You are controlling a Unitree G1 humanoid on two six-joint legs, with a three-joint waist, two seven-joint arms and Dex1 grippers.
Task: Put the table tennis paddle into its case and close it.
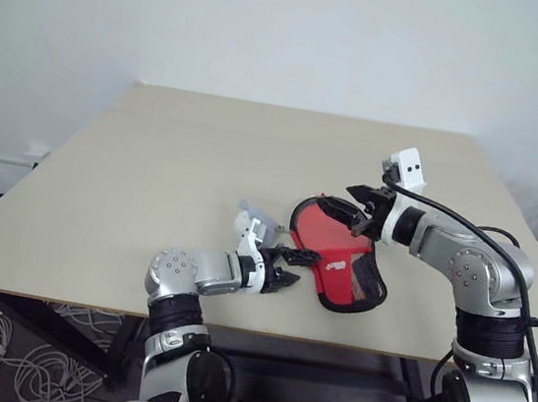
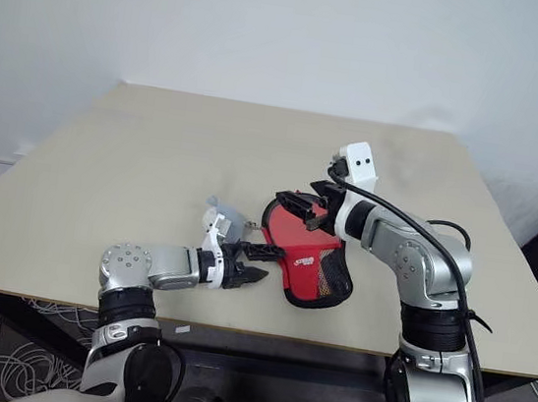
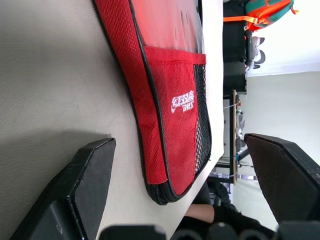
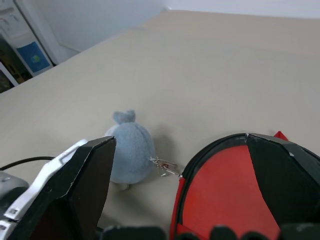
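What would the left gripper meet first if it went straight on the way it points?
Probably the red case: the open left gripper points at its narrow end lying on the table, though depth is unclear.

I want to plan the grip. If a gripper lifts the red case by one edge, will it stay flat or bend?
The case is fabric and mesh, so it would probably sag. It lies flat with a thin edge, likely light and easy to slide on the smooth table.

Red mesh-patched case [image 1: 341, 258] lies flat near the table's front edge.
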